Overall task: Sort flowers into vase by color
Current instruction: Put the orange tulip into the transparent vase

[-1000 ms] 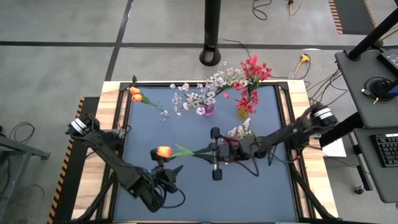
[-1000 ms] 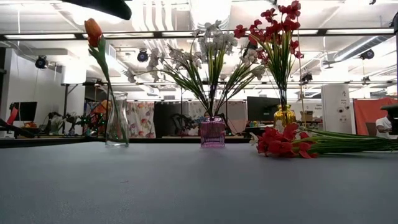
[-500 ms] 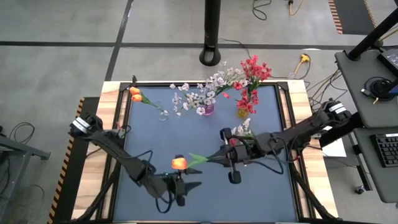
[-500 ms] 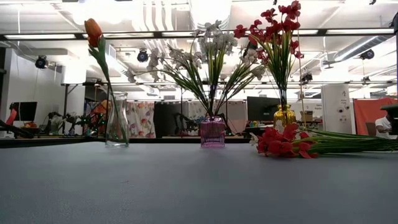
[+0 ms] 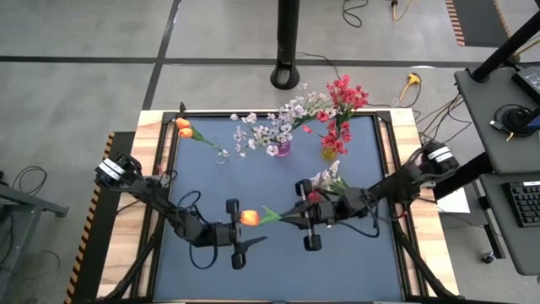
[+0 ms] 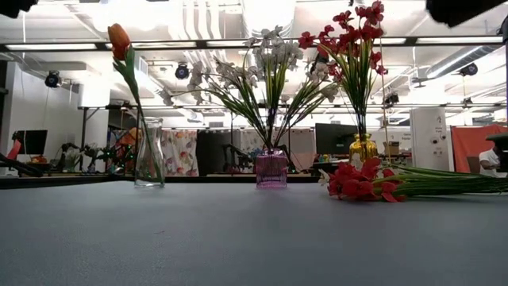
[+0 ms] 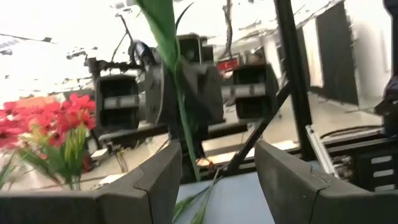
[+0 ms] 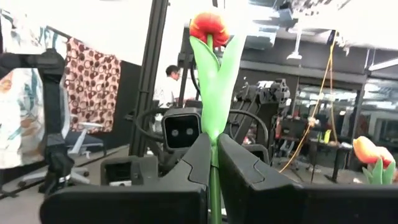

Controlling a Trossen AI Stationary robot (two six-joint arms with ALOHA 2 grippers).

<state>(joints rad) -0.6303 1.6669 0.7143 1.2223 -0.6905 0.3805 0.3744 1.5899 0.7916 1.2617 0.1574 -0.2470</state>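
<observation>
High view: right gripper (image 5: 305, 216) low in the frame just right of centre, fingers pinched shut on the green stem of an orange tulip (image 5: 249, 217), bloom pointing left. Left gripper (image 5: 235, 232) at lower centre-left, fingers spread wide to either side of the bloom, not touching it as far as can be told. Along the upper edge of the dark table (image 5: 253, 177), three vases: a clear vase (image 5: 221, 156) at upper left holding orange tulips (image 5: 183, 127), a pink vase (image 5: 283, 148) at upper centre holding white sprays (image 5: 278, 122), a yellow vase (image 5: 328, 153) right of it holding red blossoms (image 5: 344, 95). Loose flowers (image 5: 327, 179) lying near the frame's centre-right, just above the right gripper.

Low view: clear vase (image 6: 148, 152) at left, pink vase (image 6: 271, 168) at centre, yellow vase (image 6: 363, 148) right of centre; loose red blossoms (image 6: 357, 181) lying flat at right, stems running off the right edge. Grippers only dark shapes at the top corners.

Left wrist view: left fingers (image 7: 155, 180) wide apart at the bottom, tulip stem (image 7: 177, 81) passing between them, right gripper's body behind it.

Right wrist view: right fingers (image 8: 193, 171) closed together on the stem at bottom centre, orange bloom (image 8: 209, 26) upright at top centre.
</observation>
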